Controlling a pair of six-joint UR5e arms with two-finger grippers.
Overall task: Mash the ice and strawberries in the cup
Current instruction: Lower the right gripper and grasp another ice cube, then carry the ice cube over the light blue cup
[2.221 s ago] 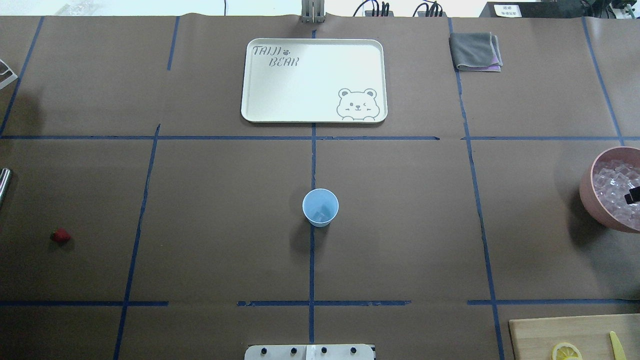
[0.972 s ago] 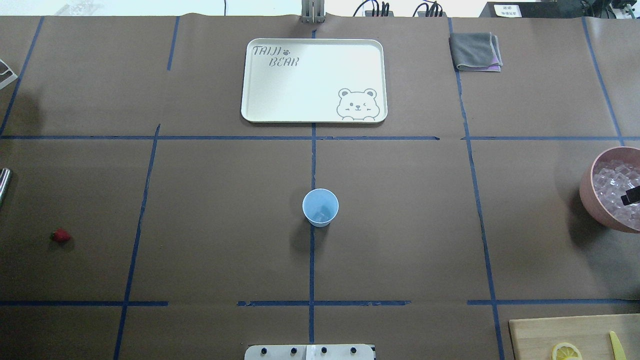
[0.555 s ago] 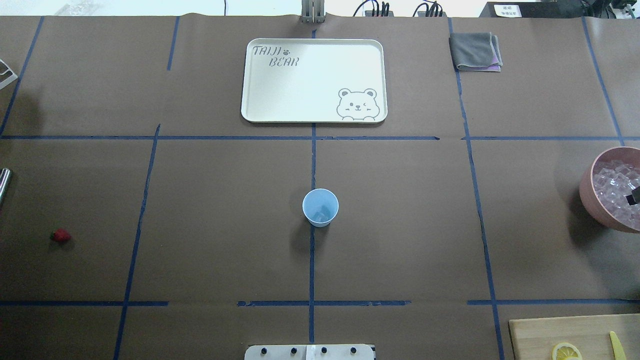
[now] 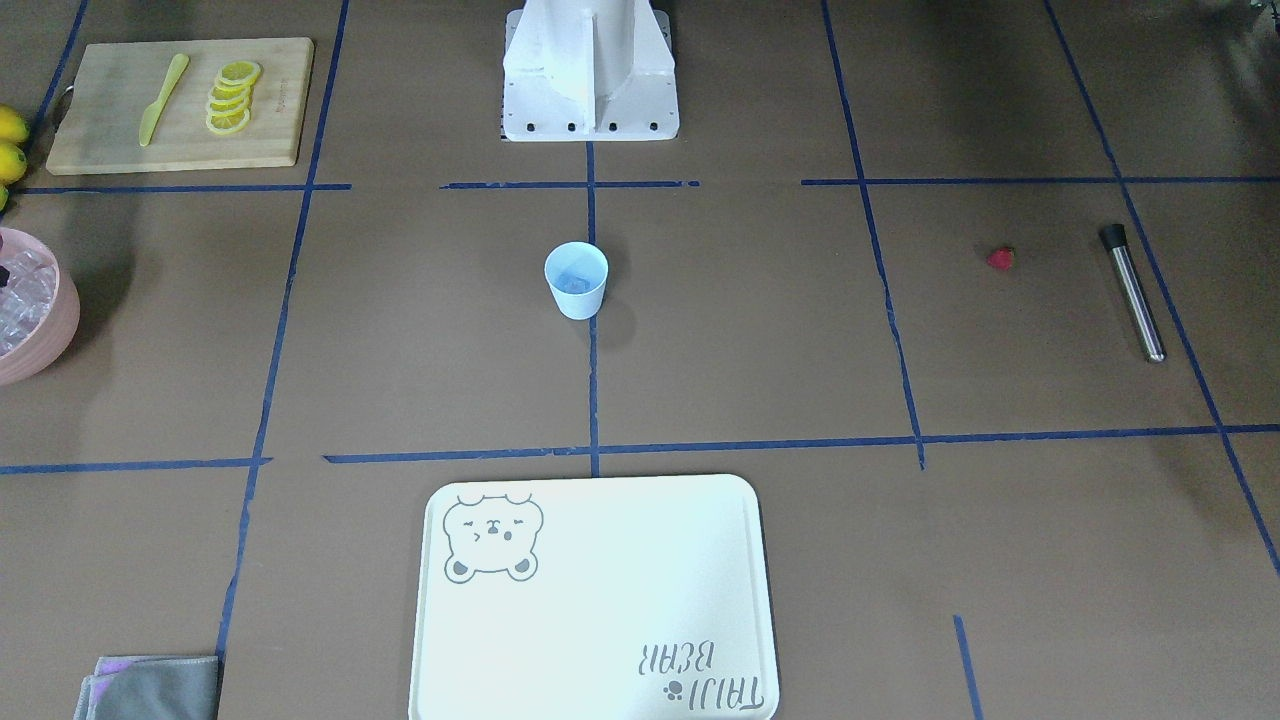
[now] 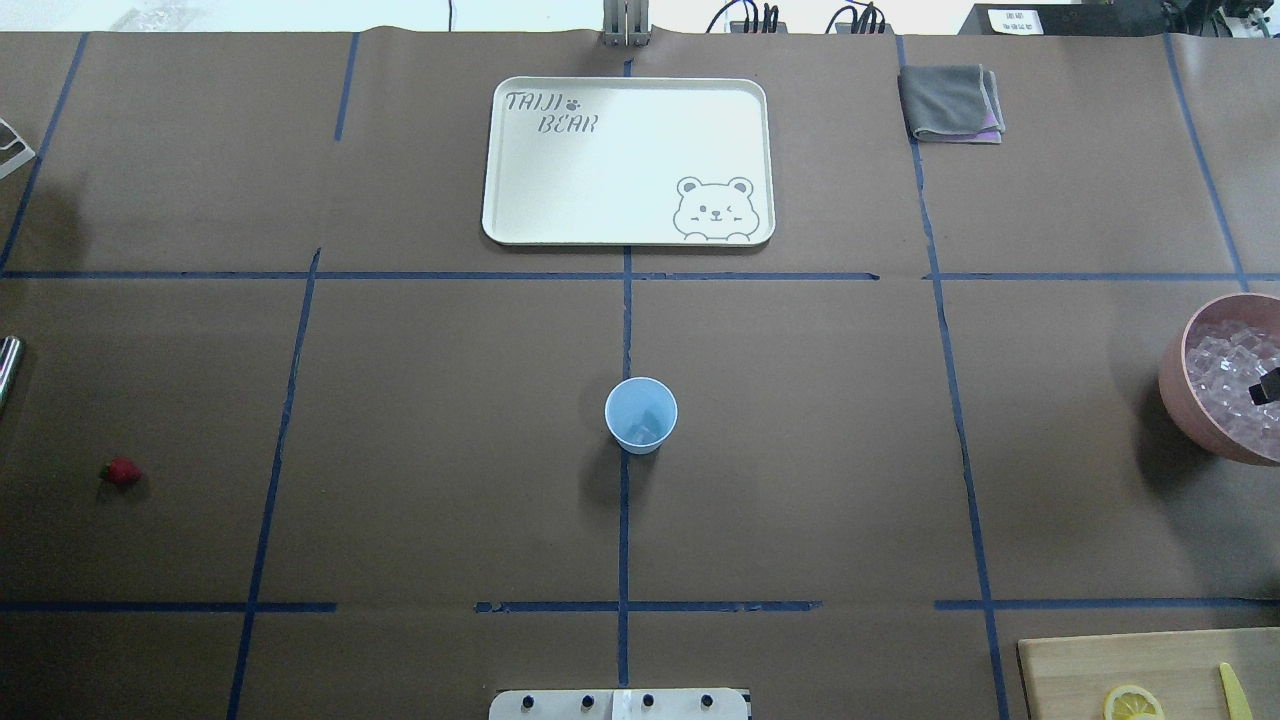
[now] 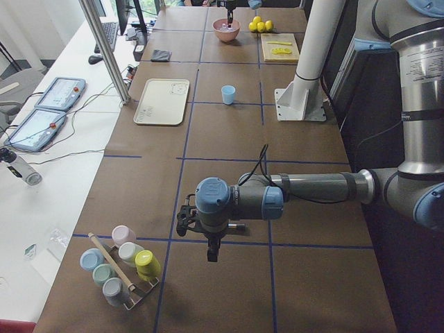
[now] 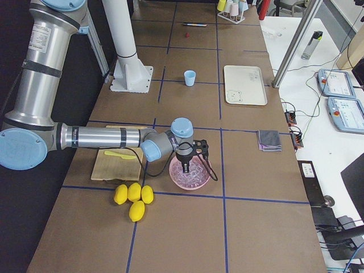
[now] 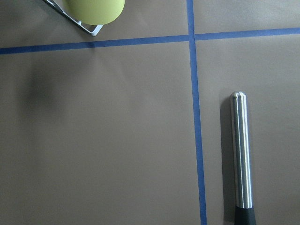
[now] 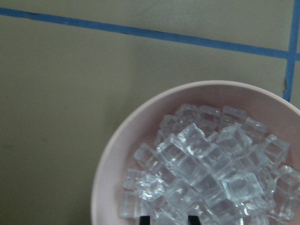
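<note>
right hand in the ice

front view: cup upright on the counter, strawberry well apart from it. overhead: pink bowl far right of the cup. left side: left hand far from the cup; grip, cannot tell. right wrist: fingertips slightly apart among the ice; whether clamped, cannot tell.

Table clutter, overhead view.
A bear-printed tray is lying at 12 o'clock, a grey cloth resting at 1, a pink bowl standing at 3, a cutting board carrying lemon slices and a yellow knife at 5, a steel muddler lying at 9.
</note>
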